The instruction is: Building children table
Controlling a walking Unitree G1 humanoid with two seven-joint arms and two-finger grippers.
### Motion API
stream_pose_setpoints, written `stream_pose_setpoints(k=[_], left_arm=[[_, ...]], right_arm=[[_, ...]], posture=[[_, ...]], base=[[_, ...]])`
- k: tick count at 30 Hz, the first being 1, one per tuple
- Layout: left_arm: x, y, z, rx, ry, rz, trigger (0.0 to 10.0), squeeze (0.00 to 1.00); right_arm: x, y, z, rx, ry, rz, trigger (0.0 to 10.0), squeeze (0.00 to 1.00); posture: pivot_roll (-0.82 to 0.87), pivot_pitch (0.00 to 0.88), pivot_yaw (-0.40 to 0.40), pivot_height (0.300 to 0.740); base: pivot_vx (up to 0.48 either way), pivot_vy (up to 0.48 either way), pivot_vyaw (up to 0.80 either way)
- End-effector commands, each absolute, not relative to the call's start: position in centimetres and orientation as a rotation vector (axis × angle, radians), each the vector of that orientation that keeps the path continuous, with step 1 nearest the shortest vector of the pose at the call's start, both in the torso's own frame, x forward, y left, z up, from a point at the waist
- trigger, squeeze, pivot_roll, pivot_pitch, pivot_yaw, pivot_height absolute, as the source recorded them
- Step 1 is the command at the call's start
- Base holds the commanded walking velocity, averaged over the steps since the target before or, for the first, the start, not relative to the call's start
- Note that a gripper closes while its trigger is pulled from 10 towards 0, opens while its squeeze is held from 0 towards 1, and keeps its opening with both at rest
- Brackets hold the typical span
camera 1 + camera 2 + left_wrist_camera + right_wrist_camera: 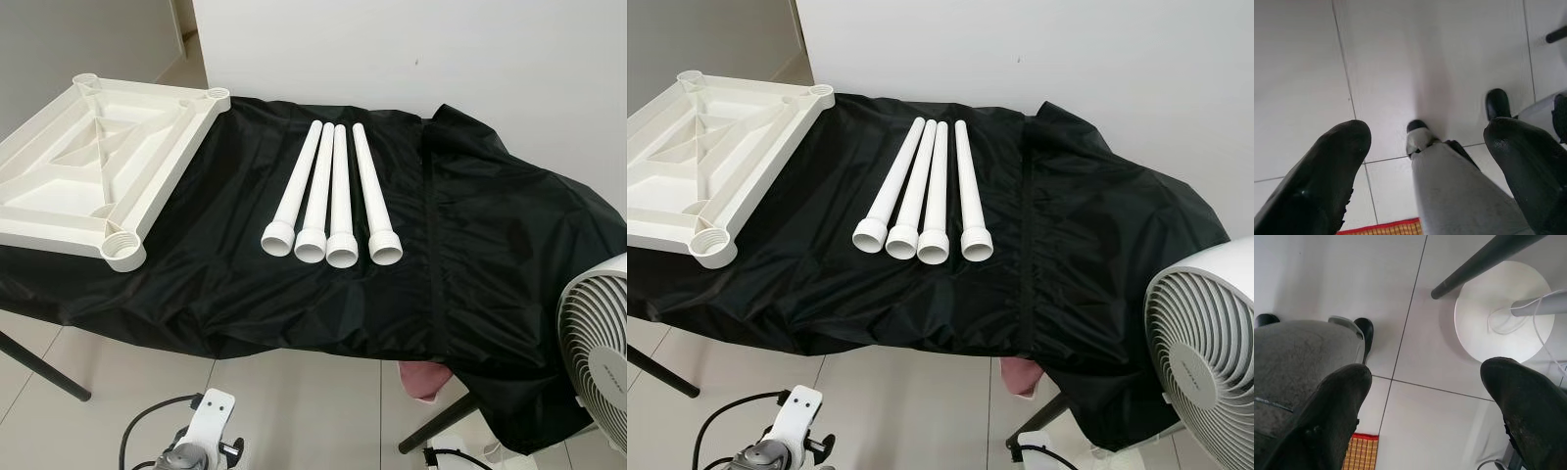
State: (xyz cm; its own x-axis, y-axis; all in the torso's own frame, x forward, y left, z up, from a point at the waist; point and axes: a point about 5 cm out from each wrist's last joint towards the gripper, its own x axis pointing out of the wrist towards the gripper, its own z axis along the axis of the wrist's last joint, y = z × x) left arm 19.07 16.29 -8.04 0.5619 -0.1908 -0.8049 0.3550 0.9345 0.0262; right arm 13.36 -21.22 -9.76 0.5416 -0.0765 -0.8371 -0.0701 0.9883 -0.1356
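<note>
In your eye views, the white tabletop (93, 171) lay upside down on the left end of the black cloth (470, 255), and the four white legs (328, 196) lay side by side on the cloth to its right, the rightmost a little apart, wide ends toward you, with a white fan (1205, 343) at the right edge. In your left wrist view, the left gripper (1425, 166) hung over the tiled floor (1400, 58) with its fingers wide apart and nothing between them. In your right wrist view, the right gripper (1425, 406) was also wide open and empty, above the floor near the fan's round base (1498, 313).
</note>
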Motion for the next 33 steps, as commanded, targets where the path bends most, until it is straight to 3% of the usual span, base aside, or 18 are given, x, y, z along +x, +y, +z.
stream_pose_setpoints(k=[1,9,25,33], left_arm=[[18.9,16.4,-8.1,0.227,0.922,-0.301,10.0,0.00],[19.6,17.5,-7.7,0.231,0.903,-0.244,10.0,0.00],[20.6,17.6,-7.1,0.270,0.839,-0.217,10.0,0.00],[20.7,17.2,-7.2,0.152,0.862,-0.179,10.0,0.00]], right_arm=[[13.6,-21.0,-9.7,-0.155,0.989,-0.011,10.0,0.00],[16.2,-21.5,-8.5,0.004,0.867,-0.160,10.0,0.00],[17.9,-20.2,-7.8,-0.115,0.787,-0.060,10.0,0.00],[18.4,-19.8,-7.6,-0.079,0.776,-0.031,10.0,0.00]], posture=[[-0.06,0.000,-0.013,0.740],[-0.05,0.000,-0.013,0.740],[-0.04,0.000,-0.012,0.740],[-0.05,0.000,-0.016,0.740]], base=[[0.000,0.000,0.00],[0.000,0.000,0.00],[0.000,0.000,0.00],[0.000,0.000,0.00]])
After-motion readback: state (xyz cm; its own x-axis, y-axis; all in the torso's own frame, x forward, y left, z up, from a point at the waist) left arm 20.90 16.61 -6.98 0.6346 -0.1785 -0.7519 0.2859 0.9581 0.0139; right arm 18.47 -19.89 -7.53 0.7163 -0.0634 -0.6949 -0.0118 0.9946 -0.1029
